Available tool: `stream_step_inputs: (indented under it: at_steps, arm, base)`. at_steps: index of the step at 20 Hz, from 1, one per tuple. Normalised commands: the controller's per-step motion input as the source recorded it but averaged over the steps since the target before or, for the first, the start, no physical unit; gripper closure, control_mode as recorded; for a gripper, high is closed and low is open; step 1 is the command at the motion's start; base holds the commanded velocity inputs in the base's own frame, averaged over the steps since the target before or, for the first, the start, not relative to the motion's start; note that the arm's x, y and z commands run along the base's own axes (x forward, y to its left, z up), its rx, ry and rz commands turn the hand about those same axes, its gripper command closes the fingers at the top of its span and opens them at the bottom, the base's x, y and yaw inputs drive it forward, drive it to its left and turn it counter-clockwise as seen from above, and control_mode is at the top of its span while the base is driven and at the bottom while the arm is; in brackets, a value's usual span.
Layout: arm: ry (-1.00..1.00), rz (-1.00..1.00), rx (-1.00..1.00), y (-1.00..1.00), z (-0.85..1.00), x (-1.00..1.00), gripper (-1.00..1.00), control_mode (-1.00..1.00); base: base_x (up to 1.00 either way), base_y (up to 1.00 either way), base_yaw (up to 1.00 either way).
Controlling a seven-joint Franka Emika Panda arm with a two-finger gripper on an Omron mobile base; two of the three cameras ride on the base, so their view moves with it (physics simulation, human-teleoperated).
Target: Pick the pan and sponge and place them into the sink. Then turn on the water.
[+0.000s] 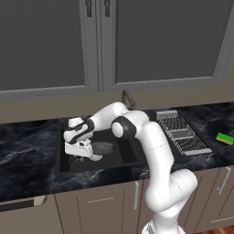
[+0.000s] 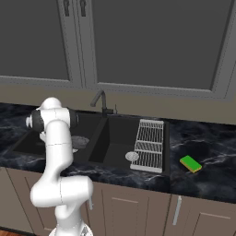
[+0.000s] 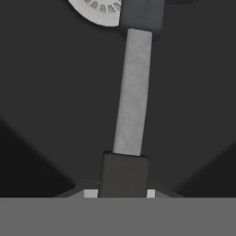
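My gripper (image 1: 83, 153) is down inside the left bowl of the black sink (image 1: 61, 170), shut on the pan's handle. The grey pan (image 1: 103, 147) lies low in that bowl, just right of the hand; it also peeks out behind the arm (image 2: 79, 141). In the hand view the pan's handle (image 3: 133, 92) runs straight up from my gripper (image 3: 122, 191) toward a silver drain (image 3: 99, 6). The green and yellow sponge (image 1: 225, 138) lies on the counter far to the right (image 2: 190, 163). No water runs from the dark faucet (image 2: 98, 98).
A wire dish rack (image 1: 181, 130) lies over the sink's right side (image 2: 149, 144), between the bowls and the sponge. The right bowl (image 2: 115, 138) holds a round drain (image 2: 132, 156). Grey cabinets hang above the dark marble counter (image 1: 27, 151).
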Motion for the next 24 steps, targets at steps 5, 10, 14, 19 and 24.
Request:
stream_step_inputs:
  at_steps: [5, 10, 14, 19, 24]
  arm:
    - [0.01, -0.01, 0.0, -0.15, -0.46, 0.2, 1.0, -1.0]
    - [0.01, 0.0, 0.0, -0.09, -0.53, 0.16, 1.0, -1.0]
    - [0.0, 0.0, 0.0, -0.11, -0.52, 0.16, 1.0, -1.0]
    - [0.0, 0.0, 0.0, -0.11, -0.49, 0.17, -1.0, -1.0]
    - [-0.02, 0.0, 0.01, -0.13, -0.42, 0.15, -1.0, -1.0]
  base:
    - [0.0, 0.0, 0.0]
    - [0.0, 0.0, 0.0]
    - [0.0, 0.0, 0.0]
    - [0.0, 0.0, 0.0]
    - [0.0, 0.0, 0.0]
